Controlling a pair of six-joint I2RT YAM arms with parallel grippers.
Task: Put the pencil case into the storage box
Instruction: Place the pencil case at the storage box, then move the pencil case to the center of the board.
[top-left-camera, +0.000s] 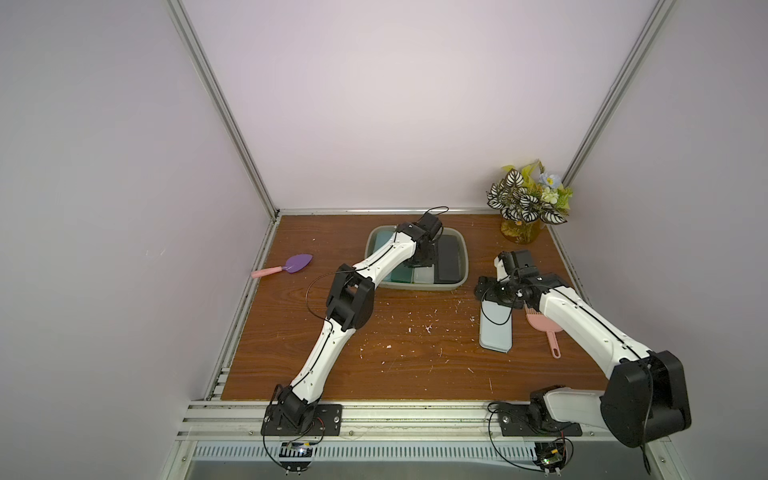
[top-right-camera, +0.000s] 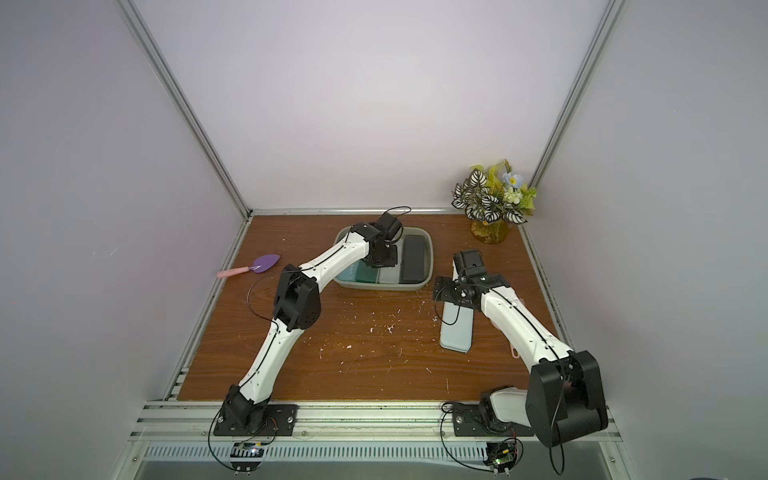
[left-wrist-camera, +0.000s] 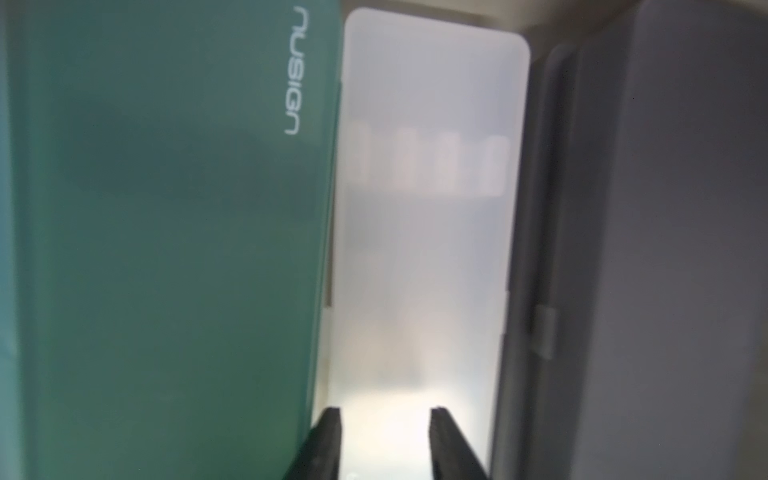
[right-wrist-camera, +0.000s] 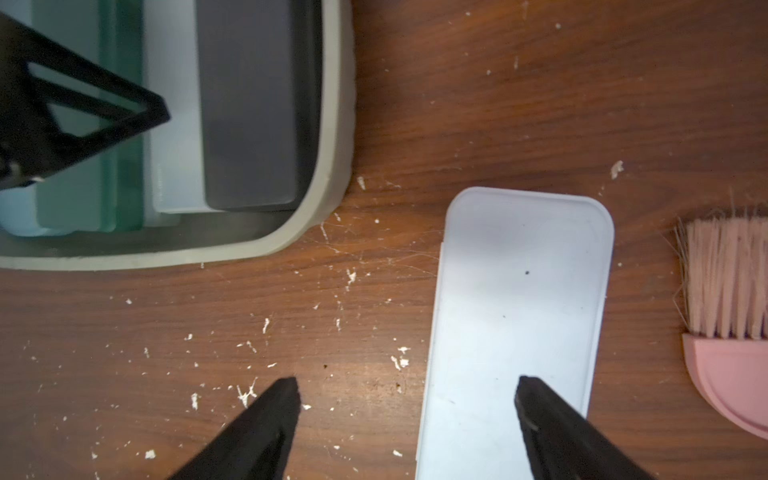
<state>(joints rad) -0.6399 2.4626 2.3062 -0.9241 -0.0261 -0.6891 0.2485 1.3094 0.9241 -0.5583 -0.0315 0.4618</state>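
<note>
The pale blue pencil case (top-left-camera: 495, 328) lay flat on the wooden table (top-left-camera: 395, 365), outside the storage box (top-left-camera: 466, 266) and just to its right, with a pink brush (top-left-camera: 544, 328) close beside it. The right gripper (right-wrist-camera: 407, 386) hovered over the case's end nearest the box, its jaws wide apart: one fingertip (right-wrist-camera: 536, 399) was above the case lid, the other above bare wood, and nothing was held. The left gripper (left-wrist-camera: 384, 415) reached down into the box, its jaws apart and gripping nothing, just above a white case (left-wrist-camera: 428, 249). That case lay between a green case (left-wrist-camera: 166, 249) and a dark grey case (left-wrist-camera: 665, 249), all three side by side in the box. A purple trowel (top-left-camera: 291, 265) lay near the table's left edge, and a vase of flowers (top-left-camera: 525, 199) stood in the far right corner.
</note>
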